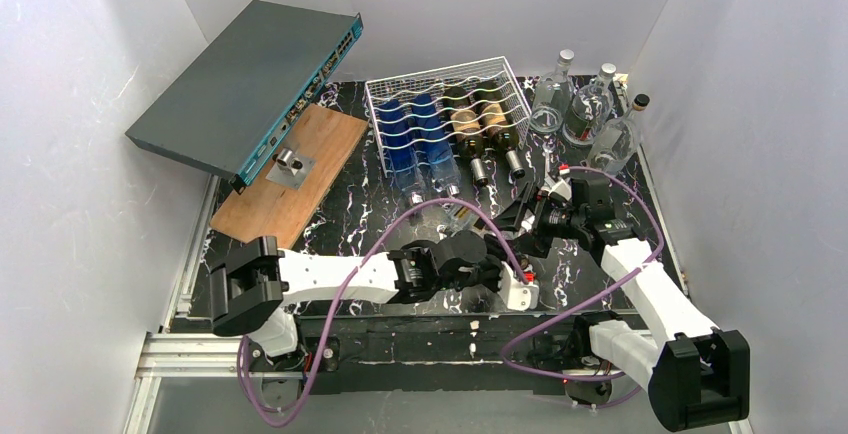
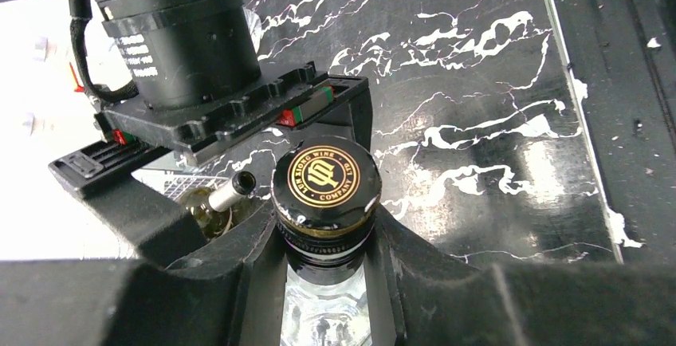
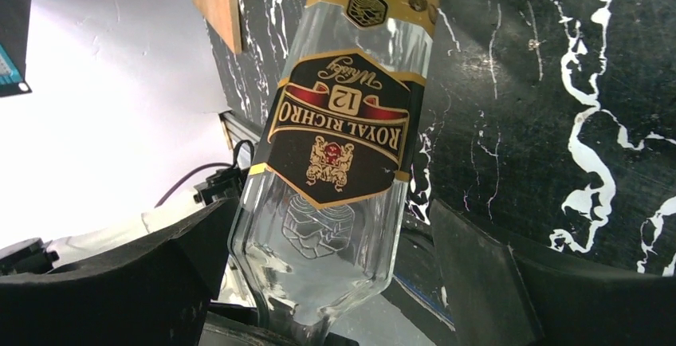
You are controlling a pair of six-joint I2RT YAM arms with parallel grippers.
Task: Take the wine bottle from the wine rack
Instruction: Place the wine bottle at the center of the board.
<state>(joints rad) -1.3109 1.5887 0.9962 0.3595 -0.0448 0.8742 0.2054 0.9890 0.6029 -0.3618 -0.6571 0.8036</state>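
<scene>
The wine bottle [image 3: 335, 123] is clear glass with a black and gold label and a black cap [image 2: 323, 178]. In the top view it lies low over the black marble table [image 1: 330, 224], in front of the white wire wine rack [image 1: 440, 67], and shows as a clear patch [image 1: 458, 216]. My left gripper [image 2: 323, 230] is shut on its neck just under the cap. My right gripper [image 3: 327, 226] stands open around the bottle's shoulder, with a gap at its right finger [image 3: 478, 266]. In the top view both grippers, left [image 1: 497, 262] and right [image 1: 530, 216], meet at mid table.
Blue bottles [image 1: 410, 134] and brown bottles [image 1: 485, 119] lie in the rack. Three clear bottles [image 1: 590, 104] stand upright at the back right. A grey network switch [image 1: 250, 84] leans over a wooden board [image 1: 300, 174] on the left. White walls enclose the table.
</scene>
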